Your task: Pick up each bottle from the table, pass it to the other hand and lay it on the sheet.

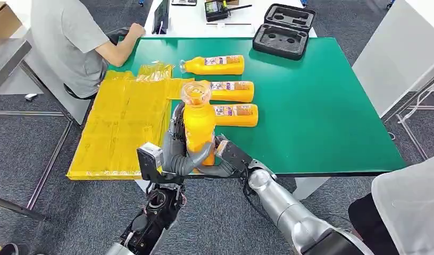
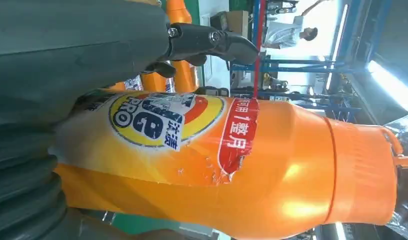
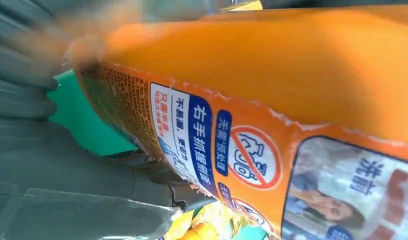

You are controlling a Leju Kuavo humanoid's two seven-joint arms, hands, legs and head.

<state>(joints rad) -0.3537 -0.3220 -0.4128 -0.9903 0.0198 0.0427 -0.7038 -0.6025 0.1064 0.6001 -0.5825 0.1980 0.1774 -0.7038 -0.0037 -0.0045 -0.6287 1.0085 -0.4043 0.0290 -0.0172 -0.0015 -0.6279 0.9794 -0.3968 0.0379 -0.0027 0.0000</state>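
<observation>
Both hands meet around one upright orange bottle (image 1: 199, 127) at the near edge of the green table (image 1: 332, 106), at about 6 o'clock in the head view. From the left, the left hand (image 1: 178, 154) holds its fingers open beside the bottle's lower body; from the right, the right hand (image 1: 225, 156) presses against the same lower part, though whether its fingers truly close on it I cannot tell. Up close, the left wrist view shows the bottle's label (image 2: 157, 120) and neck beside the grey thumb. Three more orange bottles lie on their sides beyond it, toward 12 o'clock: the first (image 1: 236, 115), the second (image 1: 232, 91) and the farthest (image 1: 214, 65). At 9 o'clock a yellow sheet (image 1: 124, 122) covers the table's left end, and a person in a grey shirt (image 1: 71, 42) sits at 11 o'clock
</observation>
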